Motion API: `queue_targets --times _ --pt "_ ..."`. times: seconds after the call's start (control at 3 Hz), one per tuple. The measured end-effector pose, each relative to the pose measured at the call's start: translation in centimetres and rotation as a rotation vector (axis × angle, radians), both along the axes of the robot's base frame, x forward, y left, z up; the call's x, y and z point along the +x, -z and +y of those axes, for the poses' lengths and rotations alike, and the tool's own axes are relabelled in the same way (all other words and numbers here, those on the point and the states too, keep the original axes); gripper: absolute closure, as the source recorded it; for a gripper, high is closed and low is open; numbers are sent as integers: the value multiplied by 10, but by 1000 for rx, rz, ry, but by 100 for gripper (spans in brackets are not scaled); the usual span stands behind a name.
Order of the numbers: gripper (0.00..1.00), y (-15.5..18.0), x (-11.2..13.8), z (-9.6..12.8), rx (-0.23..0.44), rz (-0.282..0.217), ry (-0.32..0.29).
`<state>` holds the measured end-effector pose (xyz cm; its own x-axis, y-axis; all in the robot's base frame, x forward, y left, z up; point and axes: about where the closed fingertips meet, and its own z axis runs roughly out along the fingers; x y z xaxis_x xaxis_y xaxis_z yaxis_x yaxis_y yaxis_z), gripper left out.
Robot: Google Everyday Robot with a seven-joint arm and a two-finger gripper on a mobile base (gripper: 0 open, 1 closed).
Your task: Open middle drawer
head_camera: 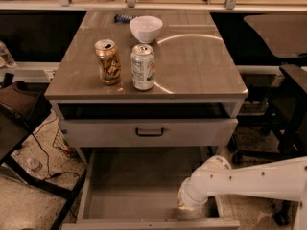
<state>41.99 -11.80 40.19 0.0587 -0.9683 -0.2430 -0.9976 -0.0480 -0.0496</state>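
Note:
The middle drawer point(144, 190) is pulled far out below the taller-fronted grey drawer point(192, 132), which is shut and has a black loop handle point(149, 132). The middle drawer's grey inside shows nothing in it, and its narrow front panel point(120, 224) lies at the picture's bottom edge. My white arm point(259, 181) reaches in from the right. My gripper point(188, 202) is down at the drawer's front right corner, just behind the front panel. The third drawer is hidden.
On the cabinet top point(201, 66) stand a brown can point(108, 61), a white-green can point(143, 66) and a white bowl point(146, 28). Dark chairs point(288, 95) stand on the right and a dark stand point(19, 123) with cables on the left.

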Motion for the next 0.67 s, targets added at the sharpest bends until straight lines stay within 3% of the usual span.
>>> queue_targets --times 0.67 --pt "100 29 -41 -11 -12 104 17"
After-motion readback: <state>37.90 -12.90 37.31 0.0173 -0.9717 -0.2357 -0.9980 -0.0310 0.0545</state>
